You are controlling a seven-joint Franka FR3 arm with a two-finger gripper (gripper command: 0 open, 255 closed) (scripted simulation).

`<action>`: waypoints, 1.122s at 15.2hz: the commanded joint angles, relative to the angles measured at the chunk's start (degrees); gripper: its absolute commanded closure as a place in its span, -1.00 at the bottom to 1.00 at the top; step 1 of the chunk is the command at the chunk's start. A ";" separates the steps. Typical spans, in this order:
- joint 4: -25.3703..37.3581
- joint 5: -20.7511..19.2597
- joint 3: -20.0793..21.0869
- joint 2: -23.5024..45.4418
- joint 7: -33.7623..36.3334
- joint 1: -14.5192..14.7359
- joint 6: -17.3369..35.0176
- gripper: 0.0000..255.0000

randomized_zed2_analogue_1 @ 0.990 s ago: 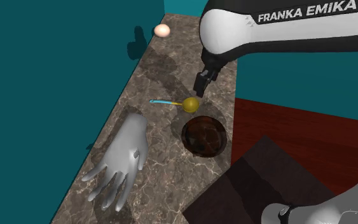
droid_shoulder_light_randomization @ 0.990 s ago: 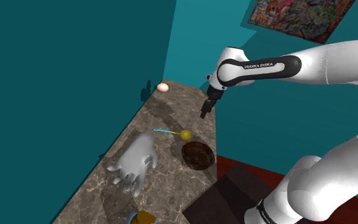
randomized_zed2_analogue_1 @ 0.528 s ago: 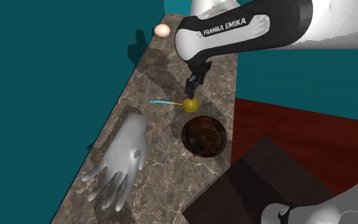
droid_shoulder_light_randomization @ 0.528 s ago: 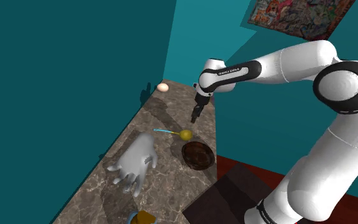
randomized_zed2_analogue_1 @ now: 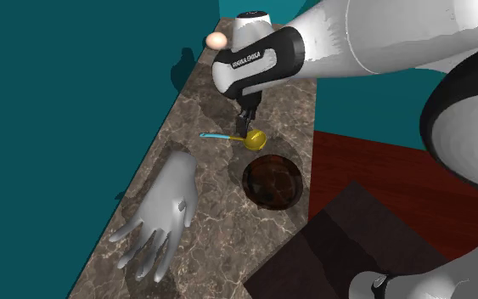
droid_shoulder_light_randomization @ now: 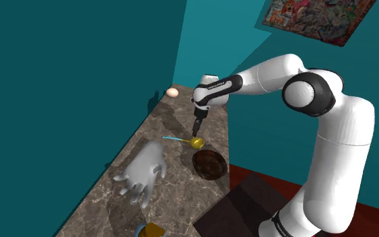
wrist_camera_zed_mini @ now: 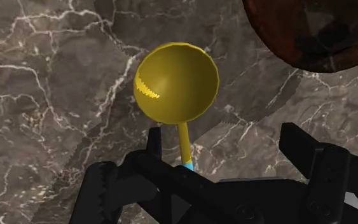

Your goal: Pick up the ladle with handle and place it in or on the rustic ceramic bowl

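A ladle with a yellow cup (droid_shoulder_light_randomization: 196, 142) (randomized_zed2_analogue_1: 255, 139) and a thin blue handle (randomized_zed2_analogue_1: 214, 136) lies on the marble counter (droid_shoulder_light_randomization: 174, 202). The dark brown bowl (droid_shoulder_light_randomization: 210, 164) (randomized_zed2_analogue_1: 272, 181) (wrist_camera_zed_mini: 317, 32) stands just beside the cup, towards the stand. My black gripper (droid_shoulder_light_randomization: 196, 130) (randomized_zed2_analogue_1: 244, 127) (wrist_camera_zed_mini: 228, 149) hangs open right over the ladle, pointing down. In the wrist view the yellow cup (wrist_camera_zed_mini: 176, 81) lies just ahead of the fingertips. Its stem runs back between them, close to one finger (wrist_camera_zed_mini: 154, 141), and nothing clasps it.
A grey model hand (droid_shoulder_light_randomization: 143, 172) (randomized_zed2_analogue_1: 165, 212) lies palm down farther from the stand than the bowl. An egg (droid_shoulder_light_randomization: 172, 92) (randomized_zed2_analogue_1: 216, 40) rests at the counter's far end by the teal wall. A yellow-brown object (droid_shoulder_light_randomization: 152, 230) sits at the near end. The counter's edge drops to a dark red floor.
The arm has swung towards the shoulder view's left and come down. The gripper went from above the counter's far edge to just over the ladle, and stayed open. Nothing else moved.
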 commanded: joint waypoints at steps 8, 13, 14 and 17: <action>12.66 0.86 2.43 15.38 -4.91 -1.32 -0.07 -1.00; 11.85 1.28 2.75 17.25 -5.17 -1.31 2.60 -1.00; 11.86 1.28 2.75 17.25 -5.17 -1.31 2.59 -1.00; 11.87 1.28 2.75 17.25 -5.17 -1.31 2.59 -1.00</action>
